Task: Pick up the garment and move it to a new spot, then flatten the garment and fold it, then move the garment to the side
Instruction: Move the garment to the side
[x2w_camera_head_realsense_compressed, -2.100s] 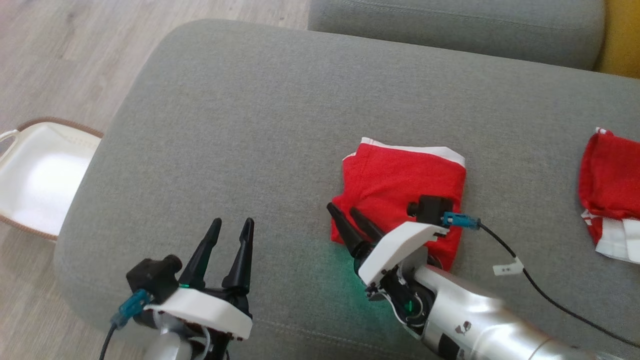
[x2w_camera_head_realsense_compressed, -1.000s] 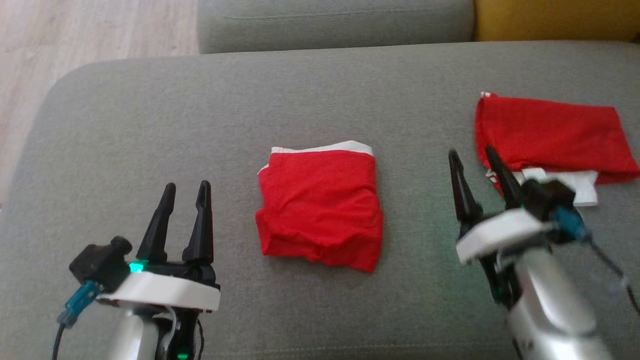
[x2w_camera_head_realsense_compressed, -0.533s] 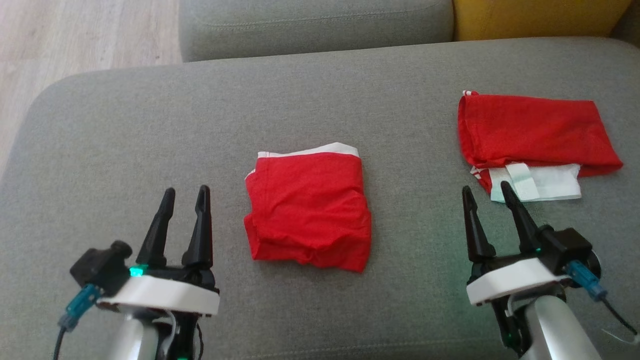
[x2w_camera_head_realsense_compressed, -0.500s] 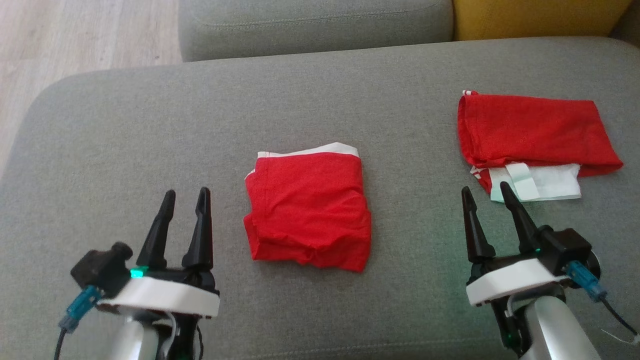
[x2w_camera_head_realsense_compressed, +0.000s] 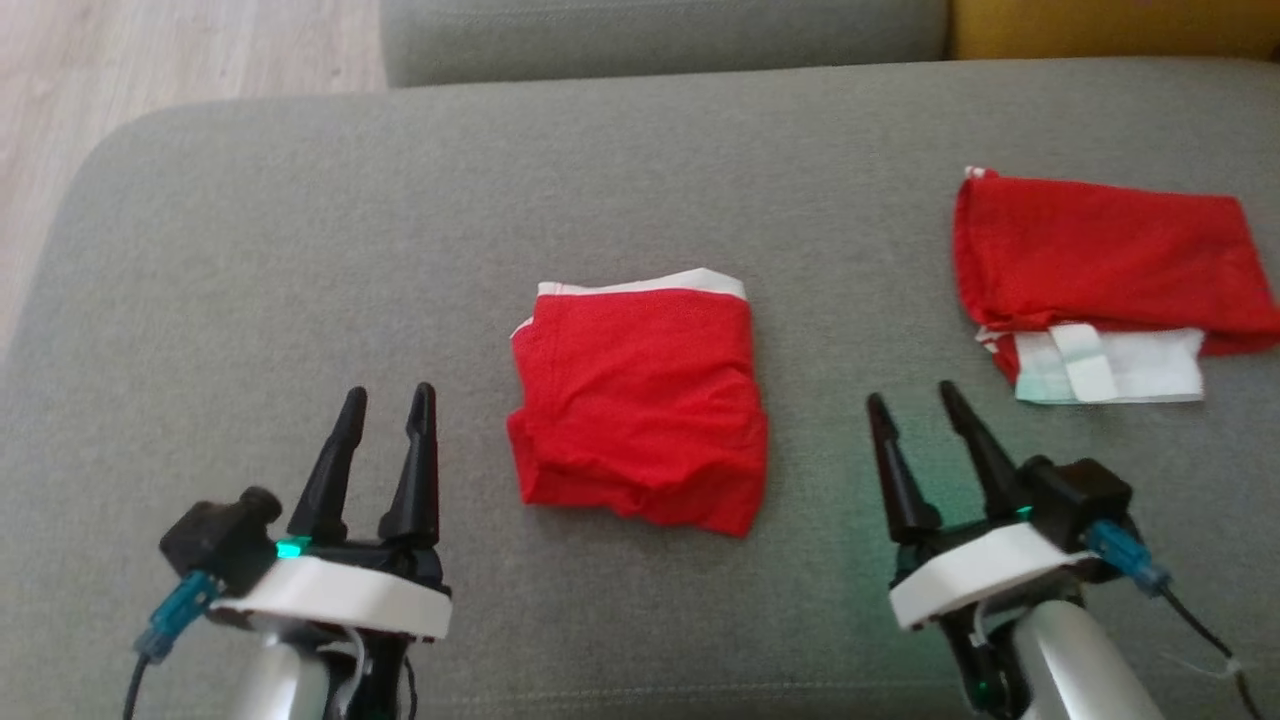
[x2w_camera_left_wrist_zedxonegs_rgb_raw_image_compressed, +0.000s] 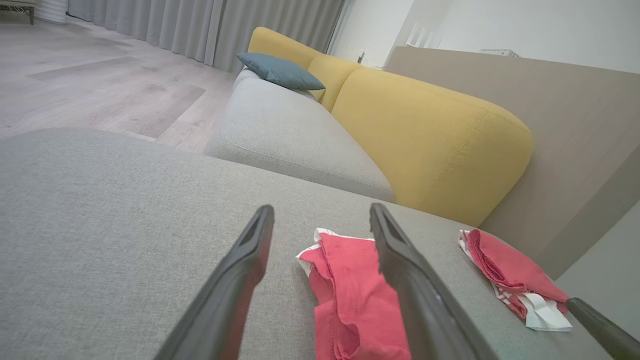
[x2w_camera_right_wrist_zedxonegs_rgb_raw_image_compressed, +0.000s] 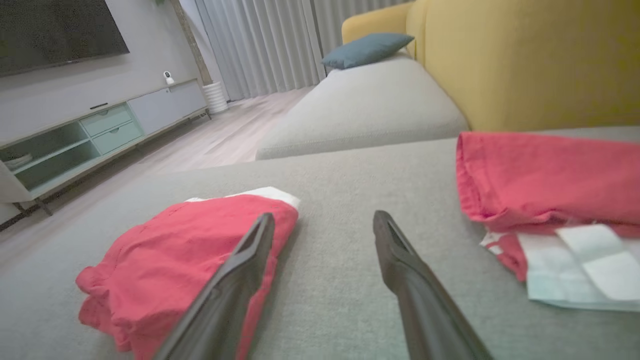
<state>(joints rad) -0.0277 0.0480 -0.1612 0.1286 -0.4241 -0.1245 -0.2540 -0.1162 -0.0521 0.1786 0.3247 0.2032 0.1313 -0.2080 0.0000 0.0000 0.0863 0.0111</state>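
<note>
The big grey seat cushion (x2w_camera_head_realsense_compressed: 300, 300) carries everything in front of me. Near its middle lies the folded red garment (x2w_camera_head_realsense_compressed: 640, 400), between my two arms and touching neither. Far to the right lies a second red cloth (x2w_camera_head_realsense_compressed: 1100, 260), with its white part on the near side, well apart from the first one.

What has changed: two seconds ago my right pincer (x2w_camera_head_realsense_compressed: 912, 394) was lying over the near part of the garment. Now it has drawn back to the near right, with bare cushion between it and the cloth. Its two fingers stand apart and hold nothing. My left pincer (x2w_camera_head_realsense_compressed: 390, 392) is also spread and empty, on the near left, as it was before. My head has turned as well, so the shift of the whole picture is not a move of the garment.

I judge from this that the garment is folded, set down and released, so the task is close to its end or already finished.

The garment is almost square, so its long axis is weak; it seems to run from near to far. The white waistband is the far edge, and the thick, a little wrinkled fold is the near edge
</note>
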